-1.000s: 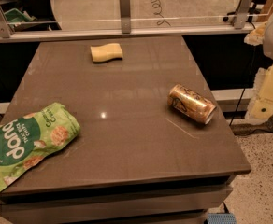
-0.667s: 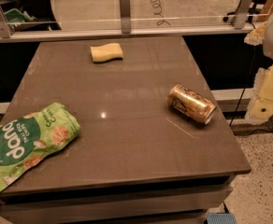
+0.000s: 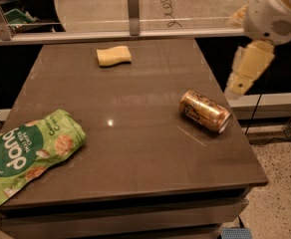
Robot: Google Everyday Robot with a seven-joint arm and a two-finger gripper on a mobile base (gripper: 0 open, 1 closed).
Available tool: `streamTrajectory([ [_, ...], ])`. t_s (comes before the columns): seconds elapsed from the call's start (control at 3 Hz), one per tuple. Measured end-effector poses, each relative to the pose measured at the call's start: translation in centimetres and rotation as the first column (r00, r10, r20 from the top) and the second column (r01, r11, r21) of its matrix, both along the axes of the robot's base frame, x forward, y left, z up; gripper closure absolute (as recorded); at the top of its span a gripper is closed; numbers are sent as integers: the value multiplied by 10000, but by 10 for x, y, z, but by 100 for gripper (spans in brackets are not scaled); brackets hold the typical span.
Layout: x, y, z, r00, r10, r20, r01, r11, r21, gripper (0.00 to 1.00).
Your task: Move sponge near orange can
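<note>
The pale yellow sponge (image 3: 113, 56) lies flat near the far edge of the dark table (image 3: 135, 148), left of centre. The orange can (image 3: 205, 111) lies on its side toward the table's right edge, its silver rim facing front right. My cream-coloured gripper (image 3: 244, 79) hangs in the air past the table's right edge, above and to the right of the can, far from the sponge. It touches nothing.
A green snack bag (image 3: 25, 153) lies at the table's front left corner. A glass barrier with a metal rail and posts (image 3: 132, 11) runs behind the far edge. Speckled floor lies to the right of the table.
The gripper and arm have moved to the left, toward the table's right edge. The sponge, can and bag have not moved.
</note>
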State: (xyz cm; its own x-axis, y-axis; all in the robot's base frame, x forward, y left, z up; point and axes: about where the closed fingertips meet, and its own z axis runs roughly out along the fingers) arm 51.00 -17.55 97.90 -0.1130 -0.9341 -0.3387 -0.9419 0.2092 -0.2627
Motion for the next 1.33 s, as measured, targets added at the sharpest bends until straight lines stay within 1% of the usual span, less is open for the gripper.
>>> streamTrajectory([
  [0.33,51,50,-3,9977,617,287,-645,9917,1109,0],
  [0.67,95,108,-8,9894,1136,900,-1323,9615,2409,0],
  [1.0,95,108,-8,9894,1137,900,-1324,9614,2410,0],
  [1.33,96,109,-8,9893,1111,949,-1320,9578,2552,0],
])
